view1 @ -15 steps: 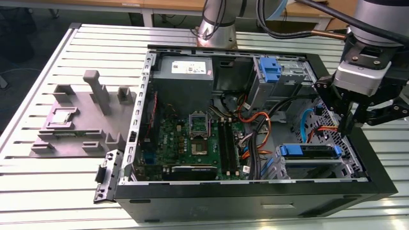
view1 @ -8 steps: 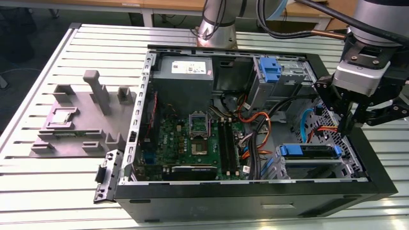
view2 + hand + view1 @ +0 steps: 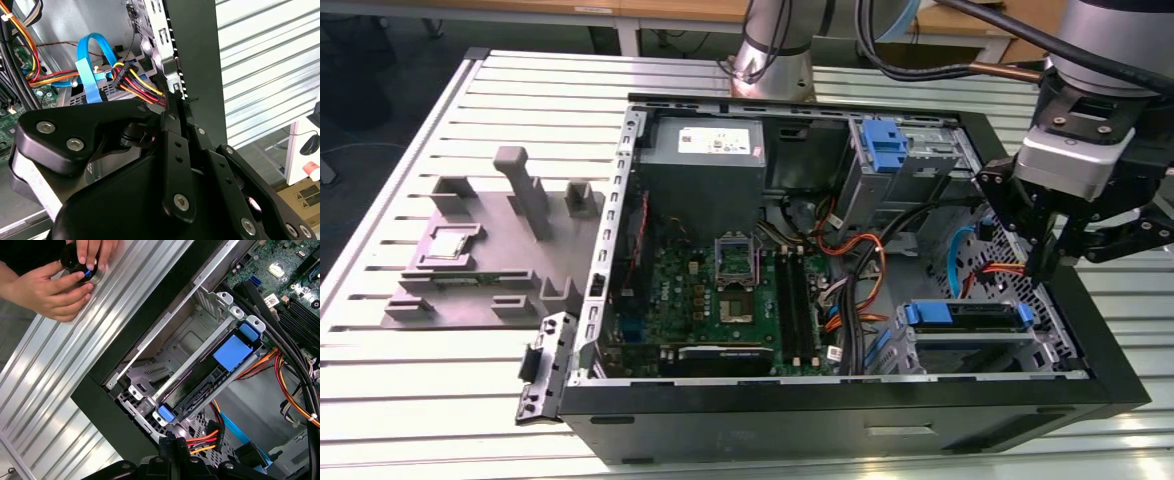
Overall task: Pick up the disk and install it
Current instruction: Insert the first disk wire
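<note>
An open computer case (image 3: 854, 420) is lying on its side on a slatted metal table (image 3: 427, 380), with a grey fixture (image 3: 494, 250) of moulded holders standing on the slats toward the exterior view's left. Beyond the table, the second wrist view is showing a floor and a white post (image 3: 295, 155).

The gripper (image 3: 1047, 262) is hanging over the case's edge at the exterior view's right, just above the drive bays. Its black fingers (image 3: 175, 150) are lying close together and are holding nothing; the tips are sitting right beside a bundle of red, yellow and black power cables (image 3: 142, 87), though whether they are touching it I cannot tell.

Inside the case, the motherboard (image 3: 720, 290) is occupying the floor, with a grey power supply (image 3: 700, 150) above it in the exterior view. The disk (image 3: 200, 385) is sitting in the metal drive cage (image 3: 150, 375) near the case's front corner, its blue rails (image 3: 232, 351) showing at both ends. A blue data cable (image 3: 92, 65) is looping nearby.

In the first wrist view, a person's hands (image 3: 50, 285) are resting on a black knob (image 3: 80, 262) at the table's edge.
</note>
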`<state>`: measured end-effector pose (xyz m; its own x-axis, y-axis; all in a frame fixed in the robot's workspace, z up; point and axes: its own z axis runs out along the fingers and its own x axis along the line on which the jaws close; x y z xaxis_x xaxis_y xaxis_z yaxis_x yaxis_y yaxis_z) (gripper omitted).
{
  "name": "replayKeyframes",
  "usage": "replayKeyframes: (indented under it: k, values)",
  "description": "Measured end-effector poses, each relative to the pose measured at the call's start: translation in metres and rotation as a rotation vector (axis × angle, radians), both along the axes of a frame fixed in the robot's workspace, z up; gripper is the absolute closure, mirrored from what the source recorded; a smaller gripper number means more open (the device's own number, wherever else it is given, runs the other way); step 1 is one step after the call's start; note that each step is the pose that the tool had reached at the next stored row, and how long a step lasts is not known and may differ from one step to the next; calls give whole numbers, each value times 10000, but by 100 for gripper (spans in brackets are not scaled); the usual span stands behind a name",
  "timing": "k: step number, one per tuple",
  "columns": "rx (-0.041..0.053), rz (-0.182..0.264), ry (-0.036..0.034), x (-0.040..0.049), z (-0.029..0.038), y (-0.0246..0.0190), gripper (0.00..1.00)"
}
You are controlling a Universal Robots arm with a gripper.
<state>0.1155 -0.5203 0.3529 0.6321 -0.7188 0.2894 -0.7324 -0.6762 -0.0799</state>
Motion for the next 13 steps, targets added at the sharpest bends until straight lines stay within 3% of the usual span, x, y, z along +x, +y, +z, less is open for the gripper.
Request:
replayKeyframes:
  k: [3,13]
  values:
    - [0,-369,0,3,-2,0,83]
    - [-1,-2187,0,3,-12,0,83]
